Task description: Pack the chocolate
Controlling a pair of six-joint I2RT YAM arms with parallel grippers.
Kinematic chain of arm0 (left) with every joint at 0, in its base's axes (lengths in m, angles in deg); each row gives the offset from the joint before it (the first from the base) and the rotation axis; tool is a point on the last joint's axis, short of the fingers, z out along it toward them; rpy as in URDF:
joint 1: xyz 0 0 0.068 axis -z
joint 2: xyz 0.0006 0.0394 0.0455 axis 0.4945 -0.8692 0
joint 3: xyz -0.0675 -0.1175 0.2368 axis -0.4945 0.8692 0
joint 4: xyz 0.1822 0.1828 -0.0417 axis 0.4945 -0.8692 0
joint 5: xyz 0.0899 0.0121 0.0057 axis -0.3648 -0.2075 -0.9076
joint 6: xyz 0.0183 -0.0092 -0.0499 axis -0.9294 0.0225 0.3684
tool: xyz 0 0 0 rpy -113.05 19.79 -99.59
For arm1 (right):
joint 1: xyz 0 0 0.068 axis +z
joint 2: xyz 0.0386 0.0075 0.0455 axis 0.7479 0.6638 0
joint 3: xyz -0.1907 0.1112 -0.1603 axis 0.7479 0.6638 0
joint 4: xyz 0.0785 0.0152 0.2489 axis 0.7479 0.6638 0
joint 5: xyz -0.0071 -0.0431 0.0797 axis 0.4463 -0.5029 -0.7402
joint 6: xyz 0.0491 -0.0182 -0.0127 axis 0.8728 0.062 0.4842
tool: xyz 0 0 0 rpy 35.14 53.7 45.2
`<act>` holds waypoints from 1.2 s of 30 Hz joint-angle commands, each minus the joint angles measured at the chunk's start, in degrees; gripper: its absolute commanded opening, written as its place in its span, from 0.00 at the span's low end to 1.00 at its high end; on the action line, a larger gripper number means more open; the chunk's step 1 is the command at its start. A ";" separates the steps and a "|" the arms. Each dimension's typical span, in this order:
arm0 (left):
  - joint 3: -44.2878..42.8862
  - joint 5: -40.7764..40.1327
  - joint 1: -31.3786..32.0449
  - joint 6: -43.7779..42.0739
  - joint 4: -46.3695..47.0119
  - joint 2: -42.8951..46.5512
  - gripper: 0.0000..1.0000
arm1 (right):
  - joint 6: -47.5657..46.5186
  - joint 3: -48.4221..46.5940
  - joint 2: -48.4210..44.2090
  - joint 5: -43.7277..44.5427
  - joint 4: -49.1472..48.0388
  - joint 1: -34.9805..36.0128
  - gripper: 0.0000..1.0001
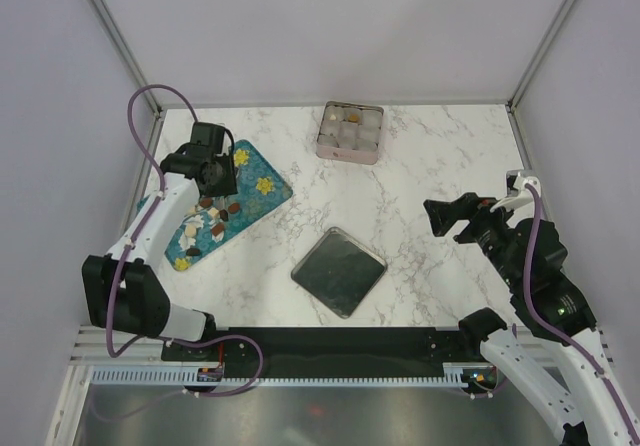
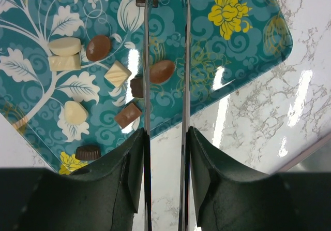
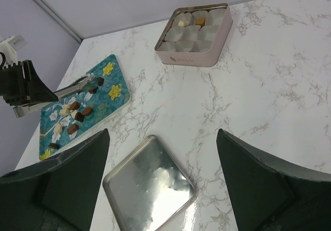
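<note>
- Left jaws (image 2: 166,60) stand slightly spread, holding metal tongs, over the tray (image 2: 243,55); a brown chocolate (image 2: 161,71) lies between them.
- Right jaws (image 3: 163,153) spread wide above bare tabletop (image 3: 269,96), tin lid (image 3: 149,188) off to the side.

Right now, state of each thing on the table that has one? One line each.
square tin: open, lid off, two cups filled, the rest empty
tin lid: lying flat on the table, apart from the tin
chocolate: loose on the teal tray, mostly unpacked
left gripper: tongs slightly open over the tray, oval brown piece between the blades
right gripper: open, empty, away from the tin
</note>
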 commanded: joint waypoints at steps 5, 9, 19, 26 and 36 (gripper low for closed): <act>-0.78 3.30 -1.51 2.57 2.82 -3.51 0.45 | 0.55 0.76 -1.12 -0.44 -1.61 0.30 0.93; -1.31 4.53 -1.96 3.18 3.70 -5.62 0.45 | 0.29 0.94 -1.38 0.35 -1.79 0.30 0.93; -3.06 3.65 -2.92 3.54 3.62 -9.58 0.46 | -0.85 0.76 -1.74 1.84 -1.96 0.30 0.93; -4.82 4.88 -2.92 3.27 3.71 -12.30 0.45 | -1.29 0.94 -1.56 2.19 -2.40 0.21 0.93; -6.31 4.44 -3.01 2.74 3.44 -13.53 0.44 | -1.65 0.50 -1.12 2.63 -2.66 0.30 0.93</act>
